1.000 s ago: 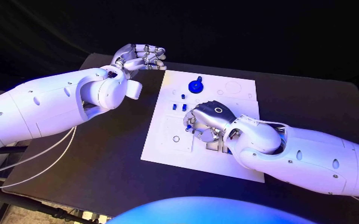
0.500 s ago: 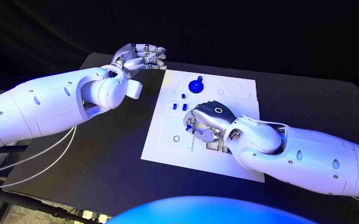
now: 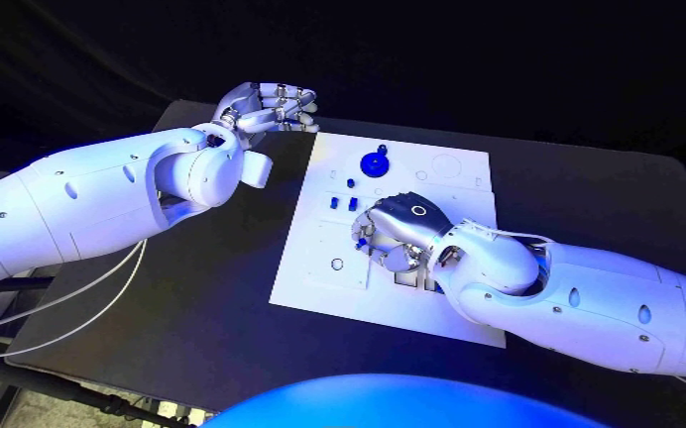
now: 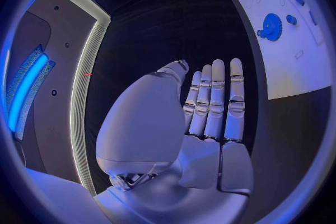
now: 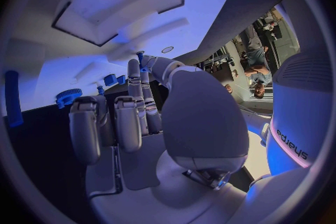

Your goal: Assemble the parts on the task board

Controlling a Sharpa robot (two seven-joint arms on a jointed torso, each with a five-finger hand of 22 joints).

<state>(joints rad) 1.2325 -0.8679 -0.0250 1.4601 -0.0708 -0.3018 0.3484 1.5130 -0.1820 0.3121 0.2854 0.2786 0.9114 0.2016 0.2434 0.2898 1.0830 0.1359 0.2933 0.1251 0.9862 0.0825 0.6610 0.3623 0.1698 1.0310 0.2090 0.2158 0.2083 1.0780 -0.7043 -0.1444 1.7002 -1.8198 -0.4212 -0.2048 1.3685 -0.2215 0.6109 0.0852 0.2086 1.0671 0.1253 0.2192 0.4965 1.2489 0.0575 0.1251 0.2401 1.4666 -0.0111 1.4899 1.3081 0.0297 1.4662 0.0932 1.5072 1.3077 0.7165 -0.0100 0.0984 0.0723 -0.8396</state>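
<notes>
The white board [image 3: 389,235] lies in the middle of the black table [image 3: 186,289]. A round blue gear [image 3: 375,162] sits near the board's far edge, with small blue pegs [image 3: 343,203] just toward the board's middle from it. The right hand [image 3: 397,235] hovers low over the board's middle, fingers curled down; whether it grasps a piece, I cannot tell. The left hand [image 3: 266,109] hangs beyond the board's far left corner, released, fingers loosely bent.

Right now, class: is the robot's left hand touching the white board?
Apart. In the head view the left hand hangs off the board's far left corner, with dark table showing between its fingers and the board's edge.
</notes>
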